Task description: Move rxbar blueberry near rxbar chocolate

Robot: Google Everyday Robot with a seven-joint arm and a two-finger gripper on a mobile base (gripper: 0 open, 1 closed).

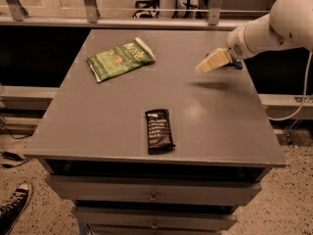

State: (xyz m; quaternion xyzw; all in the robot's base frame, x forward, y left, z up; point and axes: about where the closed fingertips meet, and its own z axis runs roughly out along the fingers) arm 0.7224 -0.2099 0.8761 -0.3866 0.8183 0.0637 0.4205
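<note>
Gripper: cream wedge at the end of the white arm, hanging low over the far right part of the table. Open or closed, I cannot tell from this side.

Rxbar blueberry: only a dark blue sliver shows, just behind the gripper and close to the table's right edge. Not held, as far as I can judge.

Rxbar chocolate: black wrapper, lying flat near the front edge at centre, well apart from the blue bar.

Step in hand, as I read it: the approach to the blue bar. I would bring the gripper back over the bar, straddle its short width and go right down to the surface, since the bar lies flat. Any sideways nudge here could push it off the right edge. After that, carry it forward and left and set it beside the black bar, not on it.

Green chip bag: far left, clear of that path.

Surface: grey, matte, level top, with drawers beneath.

Room: speckled floor, metal railing behind, a sneaker at lower left, a cable hanging at right.
</note>
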